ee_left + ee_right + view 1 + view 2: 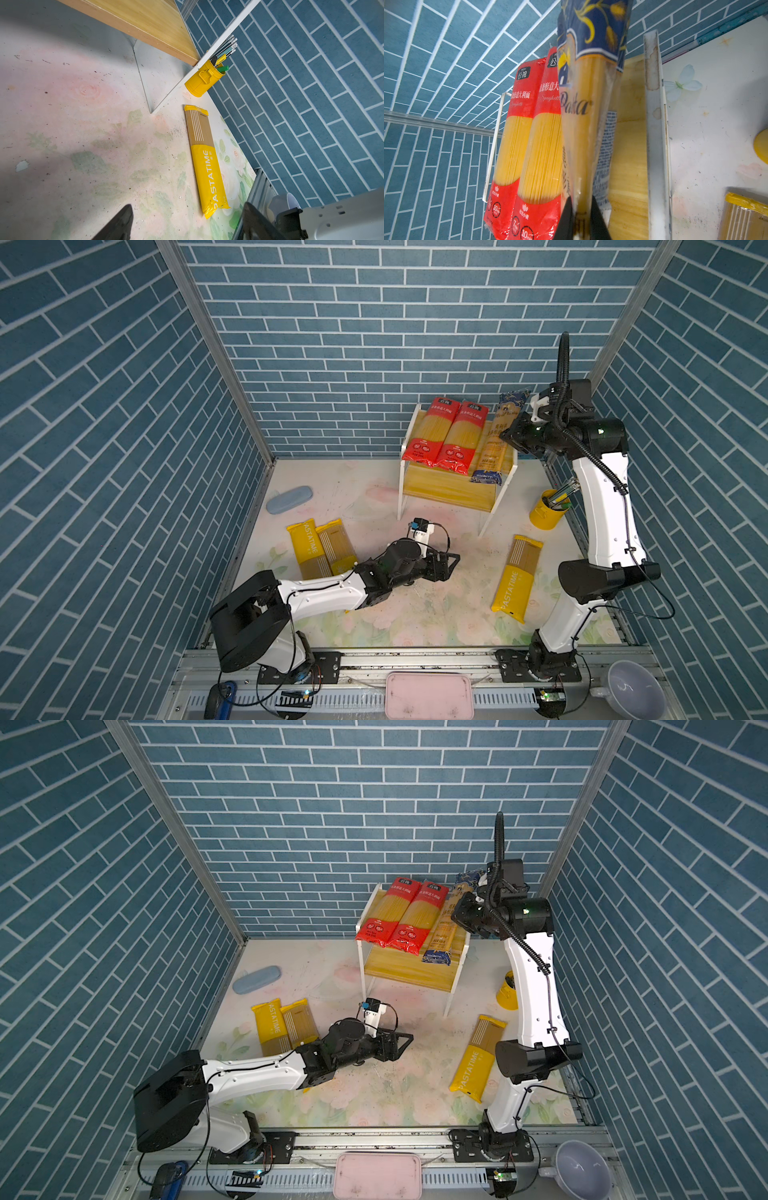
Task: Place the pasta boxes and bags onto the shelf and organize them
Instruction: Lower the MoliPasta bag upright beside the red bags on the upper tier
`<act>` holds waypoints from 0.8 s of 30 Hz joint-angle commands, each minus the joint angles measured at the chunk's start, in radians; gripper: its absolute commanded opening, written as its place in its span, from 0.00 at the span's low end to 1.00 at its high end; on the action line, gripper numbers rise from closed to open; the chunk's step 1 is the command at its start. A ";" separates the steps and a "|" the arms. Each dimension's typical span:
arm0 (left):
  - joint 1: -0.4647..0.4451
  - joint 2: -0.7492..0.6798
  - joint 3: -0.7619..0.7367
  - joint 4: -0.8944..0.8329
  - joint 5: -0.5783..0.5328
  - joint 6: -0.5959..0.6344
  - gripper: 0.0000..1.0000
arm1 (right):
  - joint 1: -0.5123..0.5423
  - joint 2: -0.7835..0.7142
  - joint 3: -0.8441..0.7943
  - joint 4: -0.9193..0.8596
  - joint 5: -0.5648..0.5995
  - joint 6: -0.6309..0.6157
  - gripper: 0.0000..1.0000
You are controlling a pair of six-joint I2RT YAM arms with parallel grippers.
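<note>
Pinching the blue-ended packet [587, 104], the right gripper [581, 209] has both fingers clenched on the clear wrapper. That packet lies lengthwise on the upper board of the shelf [449, 489], just right of the two red packets [428, 431], which lie side by side and touching. The left gripper [449, 563] hangs low over the middle of the table [374, 614], fingers spread wide with nothing between them. Left of it, a yellow PASTATIME packet [305, 545] and a striped packet [336, 545] lie touching on the table, near the grey-blue case [289, 499]. Another PASTATIME packet [515, 576] lies at the right, nearer than the yellow pen pot [546, 512].
</note>
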 commanded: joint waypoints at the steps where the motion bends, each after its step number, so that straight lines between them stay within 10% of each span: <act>1: -0.002 0.018 0.006 0.026 0.014 -0.003 0.83 | -0.018 0.012 -0.030 0.085 0.018 -0.102 0.00; 10: -0.006 0.034 0.018 0.026 0.025 -0.001 0.83 | -0.025 0.049 -0.040 0.101 -0.049 -0.108 0.00; 24: -0.011 0.021 0.024 0.001 0.025 0.010 0.83 | -0.029 -0.001 -0.021 0.008 0.152 -0.099 0.30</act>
